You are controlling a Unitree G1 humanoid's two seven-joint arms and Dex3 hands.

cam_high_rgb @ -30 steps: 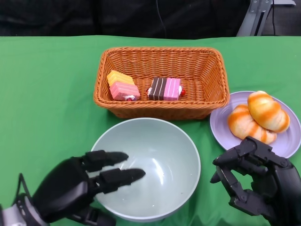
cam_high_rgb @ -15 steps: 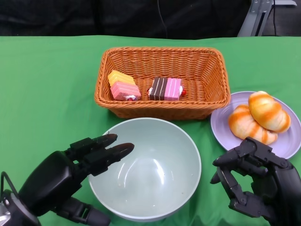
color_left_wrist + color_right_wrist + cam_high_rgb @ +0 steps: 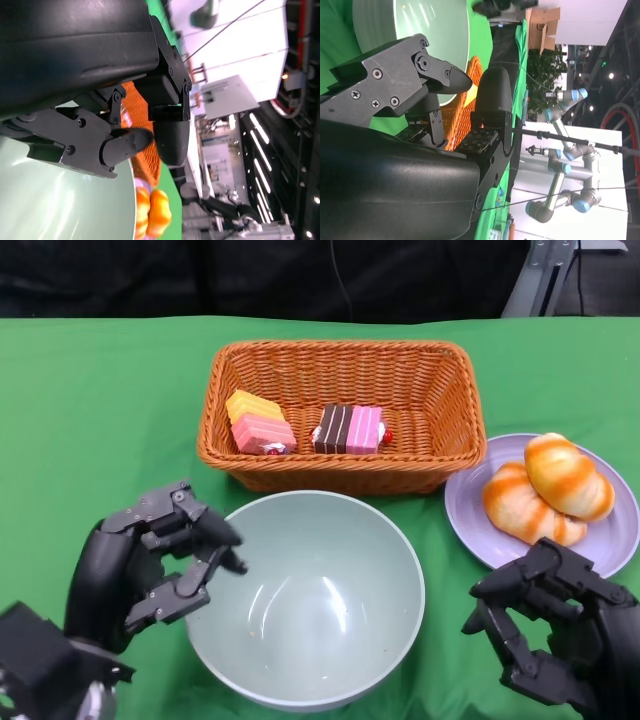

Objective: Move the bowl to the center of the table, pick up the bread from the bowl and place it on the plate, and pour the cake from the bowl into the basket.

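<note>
The pale green bowl [image 3: 305, 595] stands empty at the table's front middle, just before the wicker basket [image 3: 340, 360]. Two cakes lie in the basket: a yellow and pink one [image 3: 258, 422] and a brown and pink one [image 3: 350, 427]. Two orange-striped breads [image 3: 545, 490] rest on the purple plate [image 3: 618, 535] at the right. My left hand [image 3: 150, 560] hovers beside the bowl's left rim, fingers bent and apart, holding nothing. My right hand [image 3: 560, 635] stays low at the right, below the plate, loosely bent and empty. The left wrist view shows the bowl [image 3: 60, 200] and the bread [image 3: 152, 212] beyond my fingers [image 3: 125, 145].
Green cloth [image 3: 90, 420] covers the whole table, with bare stretches left of the basket and at the far right corner. A dark background lies behind the table's far edge. The right wrist view shows the bowl [image 3: 430, 25] and the basket [image 3: 465, 120] past my right hand.
My left hand has drawn back from over the bowl's rim to its left side, and its fingers have bent in. The right hand has sunk slightly. The bowl stays put.
</note>
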